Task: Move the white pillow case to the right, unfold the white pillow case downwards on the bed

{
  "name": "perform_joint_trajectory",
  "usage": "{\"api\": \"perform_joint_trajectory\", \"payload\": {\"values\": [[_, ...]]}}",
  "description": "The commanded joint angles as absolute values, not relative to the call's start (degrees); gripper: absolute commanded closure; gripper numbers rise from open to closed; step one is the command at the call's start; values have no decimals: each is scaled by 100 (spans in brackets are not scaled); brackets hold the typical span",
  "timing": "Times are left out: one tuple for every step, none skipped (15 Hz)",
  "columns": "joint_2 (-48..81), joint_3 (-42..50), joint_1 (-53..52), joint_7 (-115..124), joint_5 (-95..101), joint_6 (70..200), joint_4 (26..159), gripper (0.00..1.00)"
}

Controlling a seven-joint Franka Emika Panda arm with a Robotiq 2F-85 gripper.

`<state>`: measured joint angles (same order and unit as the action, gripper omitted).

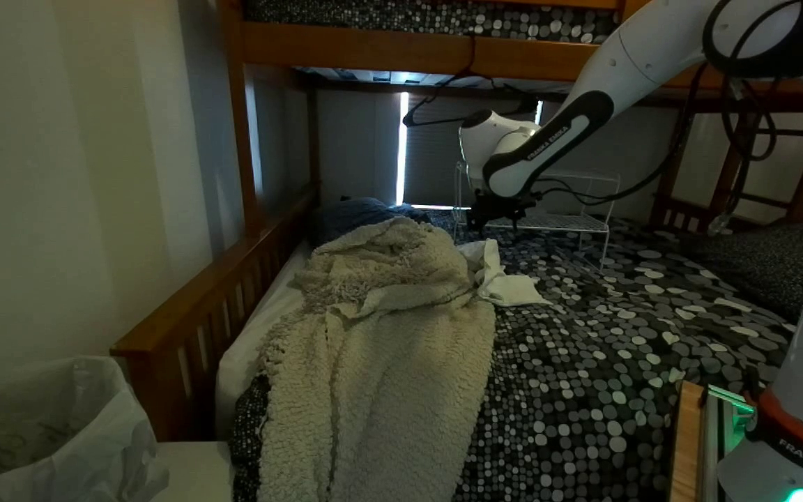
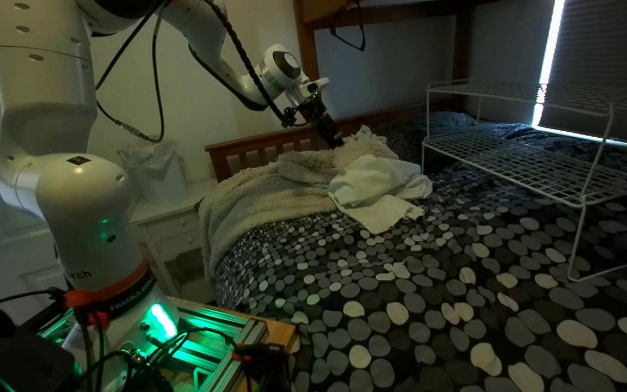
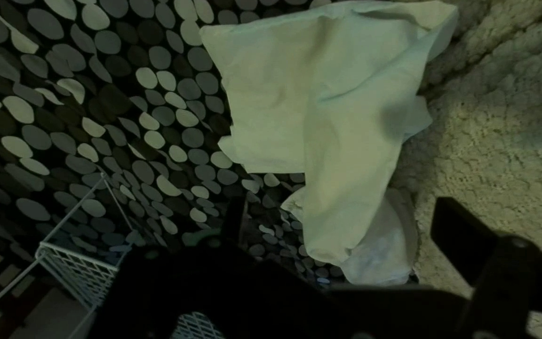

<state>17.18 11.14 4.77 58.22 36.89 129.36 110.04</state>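
White pillow case (image 3: pixel 346 108): lay bunched, part folded over itself, on the bed (image 2: pixel 433 305), touching the blanket's edge.
Gripper (image 3: pixel 341 202): I had it released, fingers (image 3: pixel 461 238) wide apart, grasping nothing, over the bedding; clearance I couldn't tell.
Wrist view: I saw the pillow case between the fingers, one finger against the dotted cover, its mate against the blanket.
Blanket (image 1: pixel 401 397): cream, coarse, heaped at its far end in an exterior view.
Wire rack (image 2: pixel 531 163): white, stood on the bed, apart from the pillow case.
Drawer unit (image 2: pixel 169 231): white, next to the slatted rail, bagged bin (image 2: pixel 158 171) on top.
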Motion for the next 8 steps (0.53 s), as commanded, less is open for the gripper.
{"api": "perform_joint_trajectory", "payload": {"values": [[1727, 1175, 415, 5803, 3660, 12932, 10974, 0], [1727, 1174, 409, 5807, 3661, 12932, 10960, 0], [1835, 1179, 426, 5830, 3653, 13010, 10865, 0], [1998, 1171, 461, 5788, 3534, 12943, 10716, 0], [2096, 1196, 477, 5781, 3538, 12962, 10652, 0], [2231, 1227, 501, 5829, 3543, 13058, 10553, 0], [2321, 1247, 510, 5817, 3533, 13070, 10493, 0], [2412, 1264, 529, 5779, 3504, 13101, 10433, 0]]}}
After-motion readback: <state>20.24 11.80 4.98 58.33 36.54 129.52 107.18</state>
